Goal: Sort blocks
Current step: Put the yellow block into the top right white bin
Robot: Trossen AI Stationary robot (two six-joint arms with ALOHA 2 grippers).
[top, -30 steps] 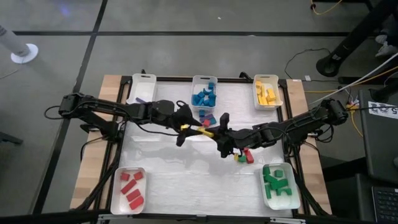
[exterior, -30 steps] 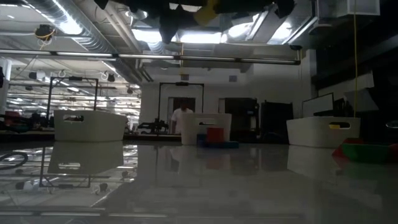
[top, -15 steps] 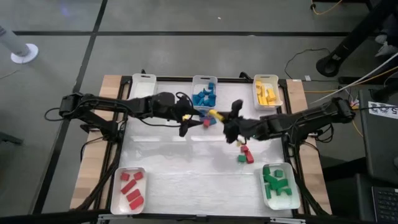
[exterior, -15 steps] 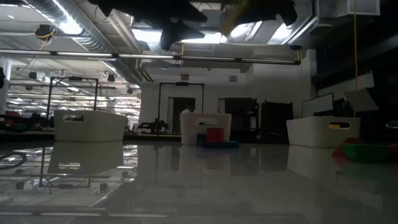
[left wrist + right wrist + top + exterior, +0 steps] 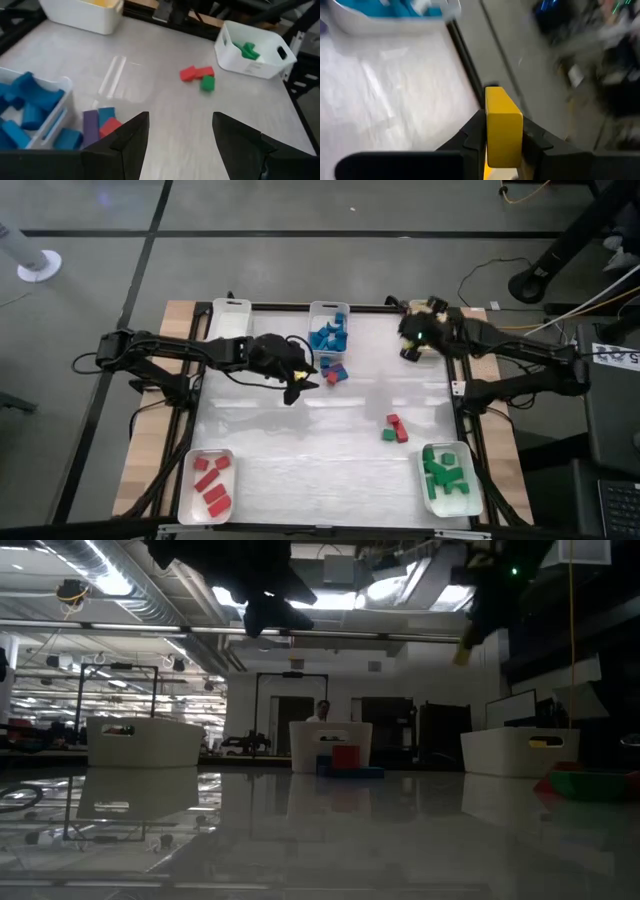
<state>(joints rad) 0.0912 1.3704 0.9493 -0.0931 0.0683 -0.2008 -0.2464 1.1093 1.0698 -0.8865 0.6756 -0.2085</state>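
Observation:
My right gripper (image 5: pixel 412 342) is up in the air at the near left corner of the yellow tray (image 5: pixel 432 330), shut on a yellow block (image 5: pixel 503 125). In the low view that block (image 5: pixel 463 648) shows high above the table. My left gripper (image 5: pixel 177 135) is open and empty, hovering above the table (image 5: pixel 300 450) just near the blue tray (image 5: pixel 329 332). A purple (image 5: pixel 90 127), a blue (image 5: pixel 106 116) and a red block (image 5: pixel 112 127) lie on the table beside that tray. Two red blocks (image 5: pixel 396 426) and a green one (image 5: pixel 387 435) lie right of the middle. My right gripper pinches the yellow block between its two fingers (image 5: pixel 475 132), which sit on its two opposite long sides (image 5: pixel 490 140). The block's end sticks out past the fingertips. It is lifted clear, and in the low view it hangs slanting below the gripper.
A white tray (image 5: pixel 229 320) stands at the far left, a tray of red blocks (image 5: pixel 208 483) at the near left, and a tray of green blocks (image 5: pixel 448 478) at the near right. The middle and near part of the table is bare. A person stands far behind the table (image 5: pixel 322 712).
My right gripper has carried the yellow block from the table's middle toward the far right, to the yellow tray, and has turned on the way. My left gripper has drawn back a little toward the blue tray. The loose blocks have stayed put.

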